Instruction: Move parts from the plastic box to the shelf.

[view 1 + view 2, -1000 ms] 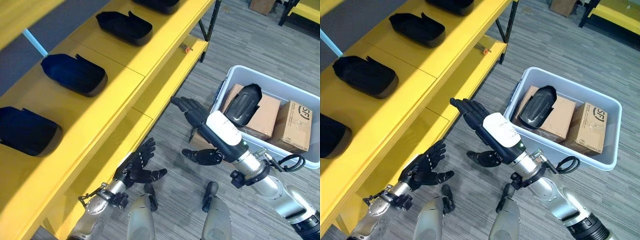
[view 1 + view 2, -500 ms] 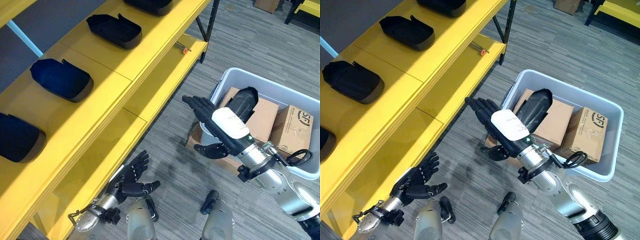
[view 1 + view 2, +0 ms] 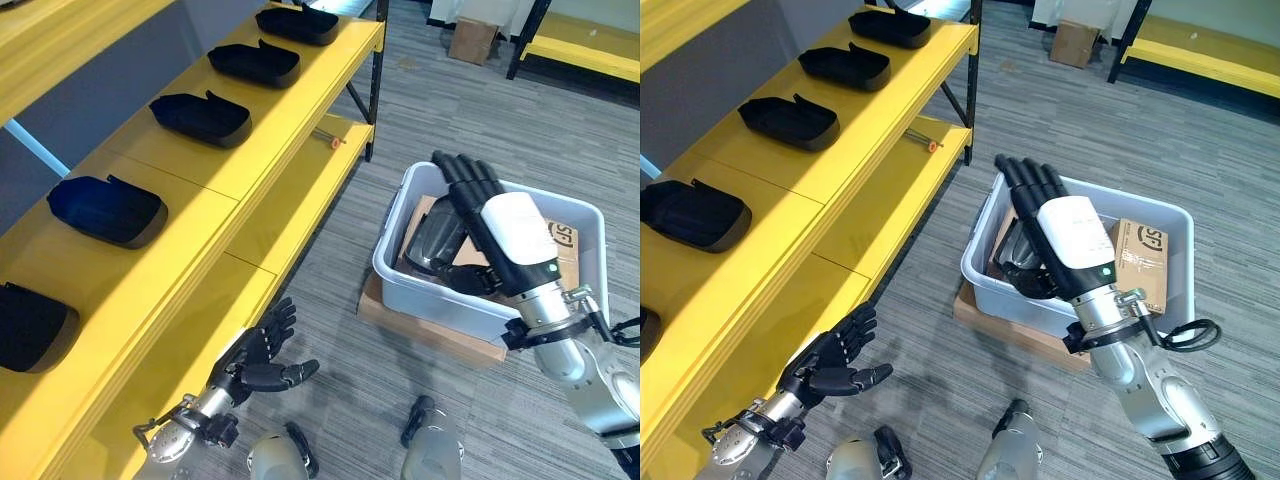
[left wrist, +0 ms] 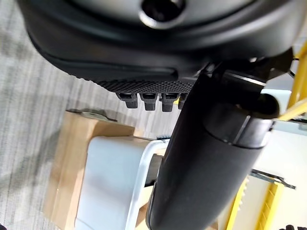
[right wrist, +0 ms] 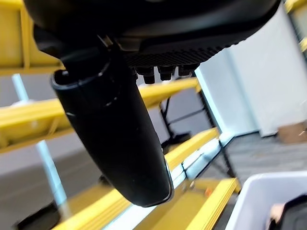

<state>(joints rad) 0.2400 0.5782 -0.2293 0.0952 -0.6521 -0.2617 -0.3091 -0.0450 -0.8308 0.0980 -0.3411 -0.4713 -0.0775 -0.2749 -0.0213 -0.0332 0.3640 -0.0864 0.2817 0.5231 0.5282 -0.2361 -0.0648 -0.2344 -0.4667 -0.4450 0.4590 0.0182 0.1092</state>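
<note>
The grey plastic box stands on the floor to the right of the yellow shelf. A black moulded part lies in it, on cardboard cartons. My right hand hovers over the box with its fingers straight and open, holding nothing; it partly hides the black part. Low by the shelf's lower board, my left hand is open with spread fingers and also holds nothing. Several black parts lie in a row on the shelf's upper board.
A cardboard carton lies under the box. A small orange-tipped tool rests on the lower shelf board. A carton and another yellow rack stand at the back. Open floor lies between shelf and box.
The camera has swung, shifting the whole scene. My right hand has moved from beside the box's left wall to above the box. The left hand stays low and open.
</note>
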